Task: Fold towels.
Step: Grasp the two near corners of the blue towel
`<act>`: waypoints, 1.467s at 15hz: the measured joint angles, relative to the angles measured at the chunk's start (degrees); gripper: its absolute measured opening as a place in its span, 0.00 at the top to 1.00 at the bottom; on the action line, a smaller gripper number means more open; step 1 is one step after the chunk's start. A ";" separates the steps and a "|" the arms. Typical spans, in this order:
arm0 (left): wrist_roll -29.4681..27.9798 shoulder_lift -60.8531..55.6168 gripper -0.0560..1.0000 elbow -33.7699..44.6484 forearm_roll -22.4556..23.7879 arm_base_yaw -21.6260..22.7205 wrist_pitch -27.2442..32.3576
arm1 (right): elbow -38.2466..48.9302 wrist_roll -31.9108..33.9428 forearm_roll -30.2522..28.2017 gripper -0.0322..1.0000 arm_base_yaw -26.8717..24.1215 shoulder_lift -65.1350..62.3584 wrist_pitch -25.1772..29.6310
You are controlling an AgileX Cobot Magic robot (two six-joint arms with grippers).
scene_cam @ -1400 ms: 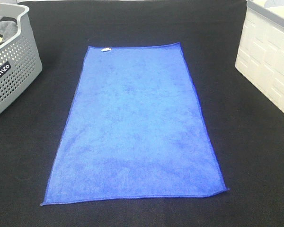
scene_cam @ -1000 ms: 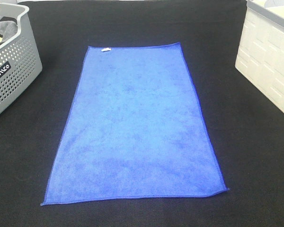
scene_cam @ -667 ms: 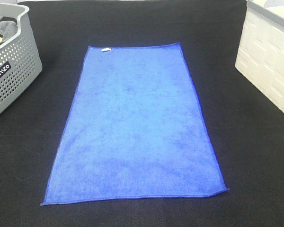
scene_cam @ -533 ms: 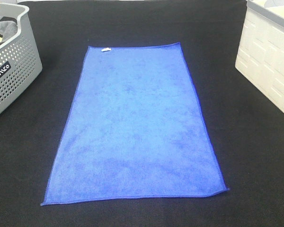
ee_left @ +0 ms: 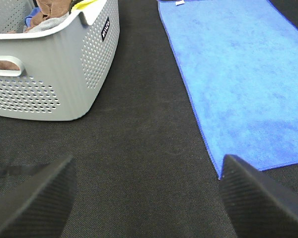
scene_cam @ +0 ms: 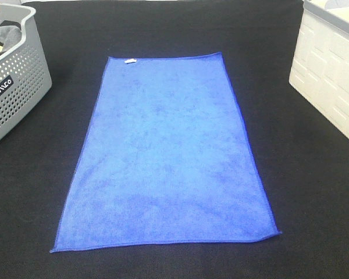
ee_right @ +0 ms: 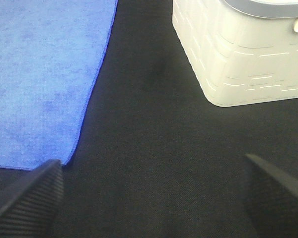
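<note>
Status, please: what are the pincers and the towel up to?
Left pincer open, empty. Right pincer open, empty. Towel flat, unfolded. Grey basket and white bin apart from it.

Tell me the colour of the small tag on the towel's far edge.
White. The tag on the blue towel shows best in the exterior high view.

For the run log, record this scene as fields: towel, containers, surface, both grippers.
towel: royal-blue towel, spread flat, unfolded, white tag at far edge
surface: black cloth
left side: grey perforated basket holding cloths
right side: white bin
left gripper: fingers apart, empty, off the towel
right gripper: fingers apart, empty, off the towel
</note>
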 joint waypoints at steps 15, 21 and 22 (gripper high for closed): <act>0.00 0.00 0.23 0.00 0.00 0.00 0.00 | 0.00 0.00 0.00 0.10 0.00 0.00 0.00; 0.00 0.00 0.23 0.00 0.00 0.00 0.00 | 0.00 0.00 0.00 0.10 0.00 0.00 0.00; 0.00 0.00 0.23 0.00 0.00 0.00 0.00 | 0.00 0.00 0.00 0.10 0.00 0.00 0.00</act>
